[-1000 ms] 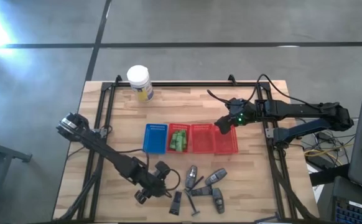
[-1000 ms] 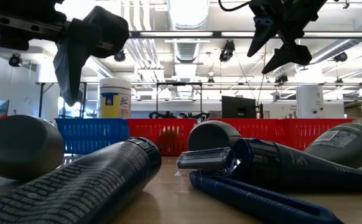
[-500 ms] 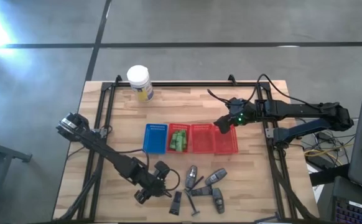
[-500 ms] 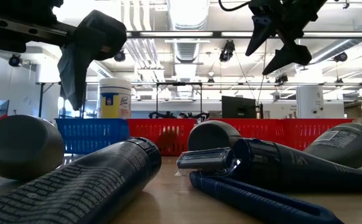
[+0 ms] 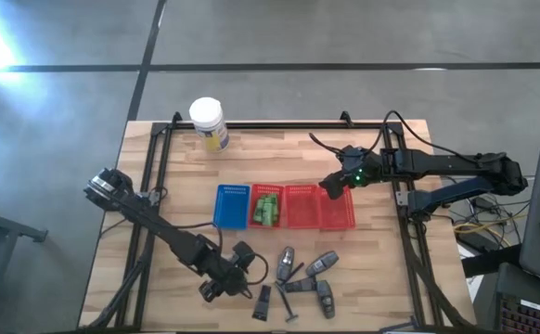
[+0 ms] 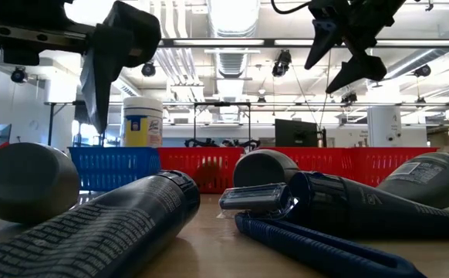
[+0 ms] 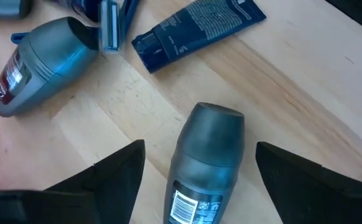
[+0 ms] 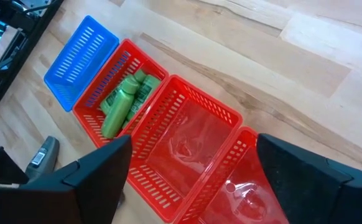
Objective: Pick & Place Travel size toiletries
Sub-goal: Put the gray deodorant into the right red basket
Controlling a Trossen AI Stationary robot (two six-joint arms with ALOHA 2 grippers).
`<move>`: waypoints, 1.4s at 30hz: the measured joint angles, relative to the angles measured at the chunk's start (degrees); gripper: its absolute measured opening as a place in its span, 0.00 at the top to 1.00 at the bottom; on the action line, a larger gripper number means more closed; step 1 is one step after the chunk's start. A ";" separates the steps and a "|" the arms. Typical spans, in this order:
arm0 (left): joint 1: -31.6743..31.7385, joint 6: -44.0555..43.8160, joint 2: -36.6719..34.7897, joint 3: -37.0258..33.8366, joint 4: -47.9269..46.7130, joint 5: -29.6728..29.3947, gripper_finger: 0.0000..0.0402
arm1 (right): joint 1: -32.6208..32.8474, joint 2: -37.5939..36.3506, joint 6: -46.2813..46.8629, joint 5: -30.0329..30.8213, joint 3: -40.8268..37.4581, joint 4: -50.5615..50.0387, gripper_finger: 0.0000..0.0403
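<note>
Hovering spread above a grey deodorant [image 7: 206,163] lying on the counter [image 5: 177,195], the left tool [image 7: 196,171] has held its place and opened wider over the last second, so I judge a grasp is being lined up. Farther off, green bottles [image 5: 268,209] already sit in one red basket [image 5: 268,223]. The right tool [image 5: 333,186], also spread, has held above the baskets' far end.

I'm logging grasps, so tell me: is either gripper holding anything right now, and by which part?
Nothing is held. The left gripper is open, fingers either side of a grey tube on the table. The right gripper hangs open and empty over the red baskets.
</note>
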 joint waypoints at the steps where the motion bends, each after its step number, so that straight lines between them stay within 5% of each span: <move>1: -0.02 -0.07 0.00 0.00 -0.04 0.01 0.23 | 0.00 0.00 0.02 0.00 0.00 -0.02 0.18; 10: 0.26 -1.99 -1.14 -2.27 -0.62 -3.37 0.23 | 0.00 0.00 0.22 -0.02 0.00 -0.49 0.23; 18: 0.80 2.20 -3.96 -6.14 -0.12 0.84 0.23 | 0.00 0.00 1.56 0.00 0.00 -0.48 0.25; 42: 6.79 5.88 -6.05 -16.81 14.29 7.60 0.24 | -0.02 0.00 3.65 1.22 -0.20 -0.43 0.12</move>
